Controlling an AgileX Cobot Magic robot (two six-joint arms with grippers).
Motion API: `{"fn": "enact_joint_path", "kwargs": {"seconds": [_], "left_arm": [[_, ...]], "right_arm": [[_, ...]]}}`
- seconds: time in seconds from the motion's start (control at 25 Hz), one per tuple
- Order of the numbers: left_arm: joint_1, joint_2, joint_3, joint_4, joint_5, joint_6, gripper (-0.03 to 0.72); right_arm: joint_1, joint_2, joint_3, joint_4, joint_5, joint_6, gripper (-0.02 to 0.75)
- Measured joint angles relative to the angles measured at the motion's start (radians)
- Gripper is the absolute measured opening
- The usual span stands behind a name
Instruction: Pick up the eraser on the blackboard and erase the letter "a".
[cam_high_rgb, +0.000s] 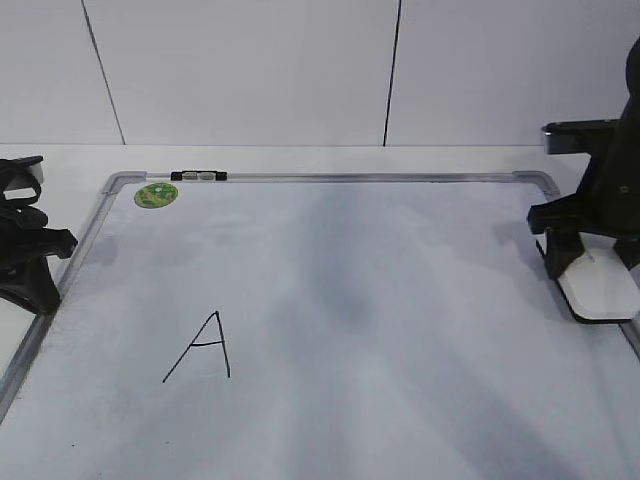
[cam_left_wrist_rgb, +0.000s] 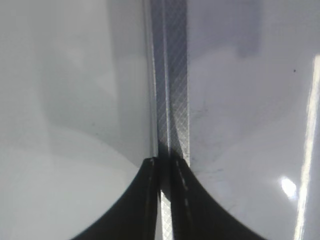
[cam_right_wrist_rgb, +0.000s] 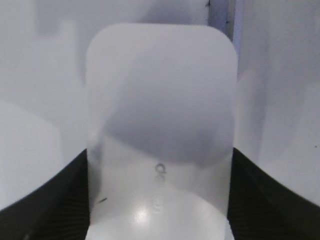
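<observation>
The blackboard (cam_high_rgb: 350, 300) is a white board with a grey frame, lying flat. The eraser (cam_high_rgb: 600, 285) is a white rounded block resting on the board at its right edge. My right gripper (cam_high_rgb: 592, 262) stands over it with a black finger against each long side; in the right wrist view the eraser (cam_right_wrist_rgb: 160, 125) fills the space between the jaws (cam_right_wrist_rgb: 160, 200). My left gripper (cam_high_rgb: 30, 290) is shut and empty over the board's left frame (cam_left_wrist_rgb: 172, 75), its tips (cam_left_wrist_rgb: 166, 165) close together. No small cursive "a" shows anywhere on the board.
A large angular capital "A" (cam_high_rgb: 205, 345) is drawn at the board's lower left. A round green sticker (cam_high_rgb: 156, 195) sits at the far left corner, with a black clip (cam_high_rgb: 198, 176) on the top frame beside it. Grey smudges cover the board's middle.
</observation>
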Motion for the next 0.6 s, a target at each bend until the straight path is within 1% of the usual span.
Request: {"fn": "enact_joint_path", "kwargs": {"seconds": [0.36,0.6], "left_arm": [[0.000,0.000,0.000,0.000,0.000,0.000,0.035],[0.000,0.000,0.000,-0.001,0.000,0.000,0.035]], "right_arm": [[0.000,0.041,0.002,0.000,-0.020,0.000,0.565],[0.000,0.043,0.000,-0.015,-0.007,0.000,0.565]]}}
